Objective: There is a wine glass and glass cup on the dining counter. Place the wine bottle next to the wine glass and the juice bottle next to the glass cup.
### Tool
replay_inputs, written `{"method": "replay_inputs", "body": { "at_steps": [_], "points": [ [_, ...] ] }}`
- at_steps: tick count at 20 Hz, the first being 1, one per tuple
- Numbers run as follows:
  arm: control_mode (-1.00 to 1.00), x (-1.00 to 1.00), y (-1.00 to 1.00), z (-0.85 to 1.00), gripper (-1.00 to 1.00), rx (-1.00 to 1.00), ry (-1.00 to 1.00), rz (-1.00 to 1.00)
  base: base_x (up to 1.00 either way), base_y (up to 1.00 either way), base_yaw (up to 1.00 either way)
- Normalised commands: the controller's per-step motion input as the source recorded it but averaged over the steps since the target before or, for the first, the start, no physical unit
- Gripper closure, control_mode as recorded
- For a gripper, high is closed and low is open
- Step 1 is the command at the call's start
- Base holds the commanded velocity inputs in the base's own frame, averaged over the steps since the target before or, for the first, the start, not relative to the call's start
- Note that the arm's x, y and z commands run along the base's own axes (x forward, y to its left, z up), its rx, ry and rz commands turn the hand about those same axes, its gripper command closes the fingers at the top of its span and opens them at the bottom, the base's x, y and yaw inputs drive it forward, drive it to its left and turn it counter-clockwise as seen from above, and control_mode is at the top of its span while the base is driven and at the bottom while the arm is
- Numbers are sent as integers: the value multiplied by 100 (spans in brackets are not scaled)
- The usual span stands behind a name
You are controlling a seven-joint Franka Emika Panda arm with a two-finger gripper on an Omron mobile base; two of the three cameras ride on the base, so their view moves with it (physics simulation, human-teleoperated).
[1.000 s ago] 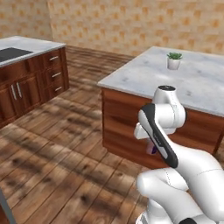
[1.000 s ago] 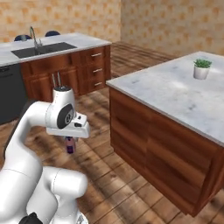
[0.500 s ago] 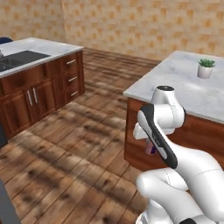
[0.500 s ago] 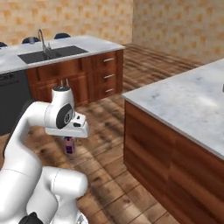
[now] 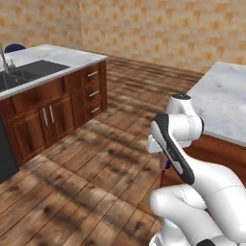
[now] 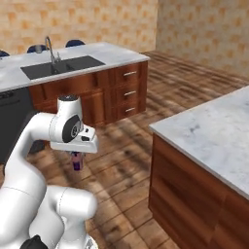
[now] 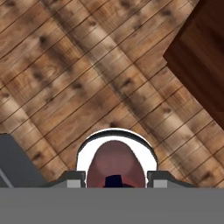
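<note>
Hand view puts the small squat pinkish-red juice bottle with a dark cap right at your gripper, clamped between the two dark fingertips above the brown plank floor. From the right base view you see what looks like its purple cap end hanging under the white hand, though it is small there. Beyond, a white-grey marble bench on a reddish-brown wood base stands beside the arm, and further off a marble worktop with a dark sink.

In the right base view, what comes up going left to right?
Dishwasher front → sink with its faucet → drawer stack → marble counter.
</note>
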Motion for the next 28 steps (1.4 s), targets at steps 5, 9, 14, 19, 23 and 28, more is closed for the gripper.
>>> {"method": "replay_inputs", "body": {
  "at_steps": [5, 9, 14, 19, 23, 28],
  "points": [
    [100, 0, 0, 0, 100, 0, 0, 0, 94, 10, 5],
    [100, 0, 0, 0, 100, 0, 0, 0, 94, 2, 0],
    [100, 0, 0, 0, 100, 0, 0, 0, 94, 3, 0],
    [100, 0, 0, 0, 100, 0, 0, 0, 91, 29, -5],
    [100, 0, 0, 0, 100, 0, 0, 0, 86, 39, -12],
    [100, 0, 0, 0, 100, 0, 0, 0, 87, 30, -19]
  ]
}}
